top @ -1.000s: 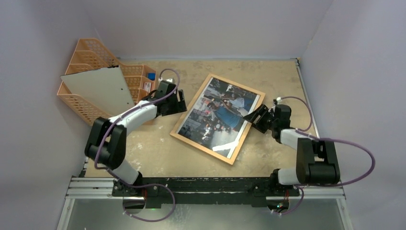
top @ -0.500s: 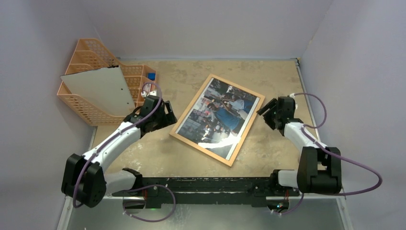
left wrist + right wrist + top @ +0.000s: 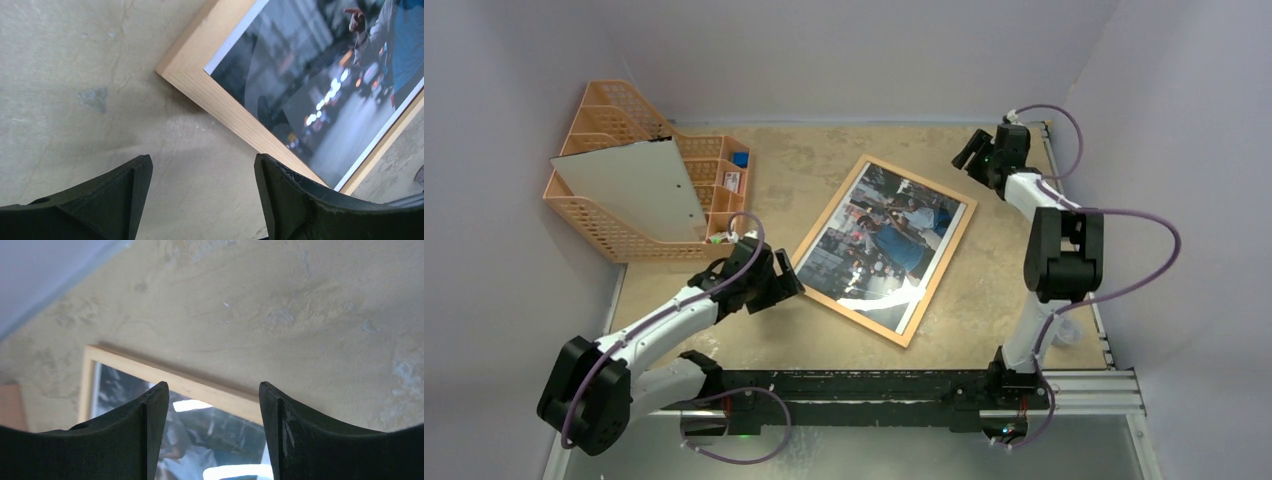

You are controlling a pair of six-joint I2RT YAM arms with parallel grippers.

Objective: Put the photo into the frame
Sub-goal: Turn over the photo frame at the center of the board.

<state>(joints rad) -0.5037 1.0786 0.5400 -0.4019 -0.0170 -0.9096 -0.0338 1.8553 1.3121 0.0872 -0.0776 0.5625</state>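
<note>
The frame [image 3: 844, 311], thin light wood with a clear pane, lies flat and askew in the middle of the table. The photo [image 3: 884, 240], a street scene with a man in blue, fills it under the pane. My left gripper [image 3: 788, 278] hovers open just off the frame's near-left corner. The left wrist view shows that wooden corner [image 3: 225, 107], the photo [image 3: 310, 85] and bare table between the jaws [image 3: 202, 159]. My right gripper [image 3: 968, 158] is open and empty, off the frame's far right corner. Its wrist view looks down on the frame's far edge [image 3: 130, 362] beyond the jaws [image 3: 213, 385].
An orange mesh organizer [image 3: 614, 130] stands at the back left, with a pale grey sheet [image 3: 634, 185] leaning on it and small items [image 3: 740, 158] in its low compartments. Walls close the back and both sides. The metal rail [image 3: 854, 395] runs along the near edge.
The left gripper pulled back from beside the organizer toward the frame's near-left corner. The right gripper swung away from the frame's right edge to the far right. The frame stayed put.
</note>
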